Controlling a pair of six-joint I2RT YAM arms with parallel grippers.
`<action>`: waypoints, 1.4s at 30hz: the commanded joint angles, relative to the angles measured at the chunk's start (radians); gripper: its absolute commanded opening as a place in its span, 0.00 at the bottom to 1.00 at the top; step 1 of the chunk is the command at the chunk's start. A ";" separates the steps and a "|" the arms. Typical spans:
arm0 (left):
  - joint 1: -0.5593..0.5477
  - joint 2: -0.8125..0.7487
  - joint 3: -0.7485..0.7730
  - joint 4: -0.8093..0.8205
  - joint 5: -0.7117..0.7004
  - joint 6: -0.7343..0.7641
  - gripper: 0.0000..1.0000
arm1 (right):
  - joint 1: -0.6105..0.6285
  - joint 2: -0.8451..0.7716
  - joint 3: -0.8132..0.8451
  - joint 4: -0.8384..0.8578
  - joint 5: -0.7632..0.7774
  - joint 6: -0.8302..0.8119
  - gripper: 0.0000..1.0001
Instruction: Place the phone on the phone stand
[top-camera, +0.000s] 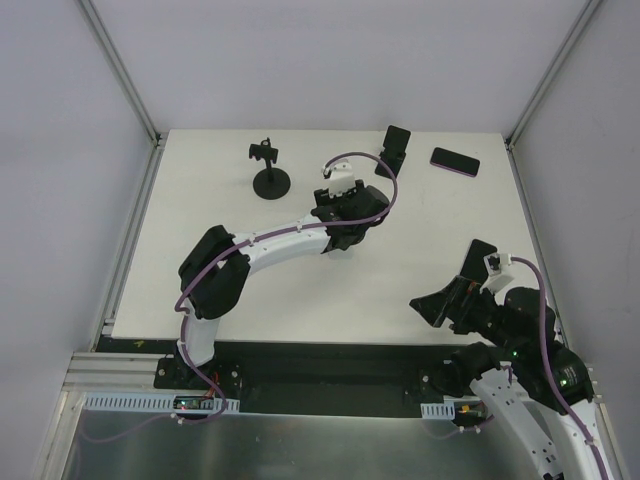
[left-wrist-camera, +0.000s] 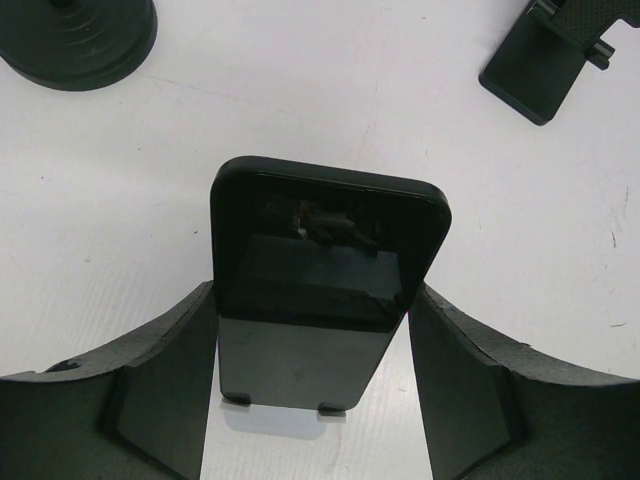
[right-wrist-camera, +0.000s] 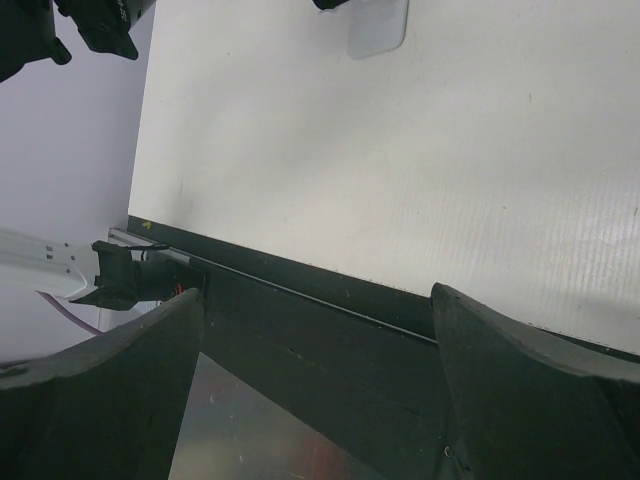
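**Phone clamped mid-table, stands along the far edge**

Nearest, the right gripper (right-wrist-camera: 318, 295) hangs over the table's (top-camera: 300, 300) near right edge. Its fingers are spread wide with nothing between them, and the black strip along that edge runs beneath.

At mid-table the left gripper (left-wrist-camera: 312, 295) has its fingers pressed against both long sides of the phone (left-wrist-camera: 330, 230). The phone is a black slab with rounded corners. Its glossy face mirrors the gripper above, and two small tabs show at its near end. The pale, rounded base plate of a phone stand lies on the white surface under that end. Whether the phone rests on anything cannot be told.

Bare white table lies all round the left gripper and between the two arms.

Beyond, near the far edge, stand a pole stand (top-camera: 270, 178) on a round base to the left and a folding stand (top-camera: 393, 150) just past the left gripper. A second phone (top-camera: 455, 161) lies flat to the right, close to the corner. Walls with metal rails close the left, right and far edges.
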 joint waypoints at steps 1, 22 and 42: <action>-0.009 -0.009 -0.006 0.042 -0.058 -0.019 0.00 | -0.004 -0.022 -0.004 -0.003 -0.001 0.021 0.96; -0.016 -0.210 -0.132 0.091 0.180 0.030 0.99 | -0.004 0.040 -0.079 0.079 0.019 0.016 0.96; 0.414 -0.583 -0.291 0.505 0.952 0.402 0.99 | -0.027 1.038 0.382 0.584 0.560 -0.161 0.96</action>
